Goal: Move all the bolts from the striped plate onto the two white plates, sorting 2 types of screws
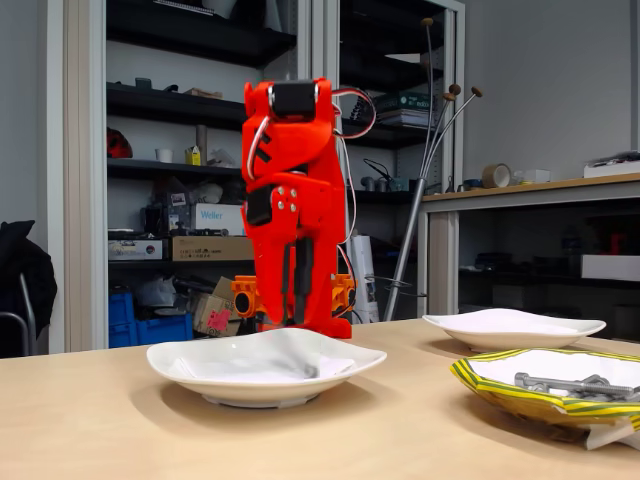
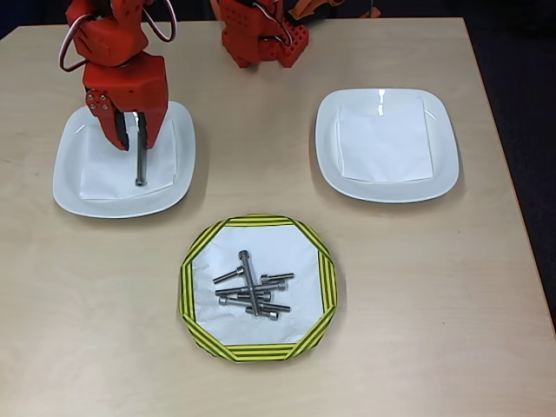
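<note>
Bolts (image 2: 252, 288) heap on the striped plate (image 2: 193, 276); one long bolt (image 2: 139, 161) juts from the opening claw (image 2: 134, 132) — fingertips half-hidden.

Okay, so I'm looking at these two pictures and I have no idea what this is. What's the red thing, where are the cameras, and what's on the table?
The red thing is a small robot arm standing on a wooden table. One camera sits low at table height, facing the arm; the other looks straight down from above.

From above you see three plates. A striped plate with a yellow and green rim holds a small pile of metal bolts. A white plate on the right holds only a paper sheet. Over another white plate on the left, the arm's gripper reaches down. A long bolt runs out from between its fingers over that plate; whether it is gripped or already released is unclear.
</note>
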### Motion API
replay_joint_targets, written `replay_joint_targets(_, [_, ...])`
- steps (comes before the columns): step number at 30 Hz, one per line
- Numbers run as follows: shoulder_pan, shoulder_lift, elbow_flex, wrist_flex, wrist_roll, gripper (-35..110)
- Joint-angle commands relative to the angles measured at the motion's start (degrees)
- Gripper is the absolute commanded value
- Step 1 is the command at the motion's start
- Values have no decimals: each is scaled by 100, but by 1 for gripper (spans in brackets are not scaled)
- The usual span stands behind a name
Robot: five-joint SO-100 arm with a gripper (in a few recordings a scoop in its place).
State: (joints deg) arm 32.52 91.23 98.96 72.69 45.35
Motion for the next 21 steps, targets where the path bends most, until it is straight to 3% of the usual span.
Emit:
replay_joint_targets(1, [79, 290, 105, -26, -18, 12])
replay_joint_targets(9, [-694, 202, -404, -325, 334, 11])
replay_joint_targets(15, [-2048, -325, -1336, -510, 1485, 12])
replay_joint_targets(21, [-2953, -677, -1345, -1327, 2540, 14])
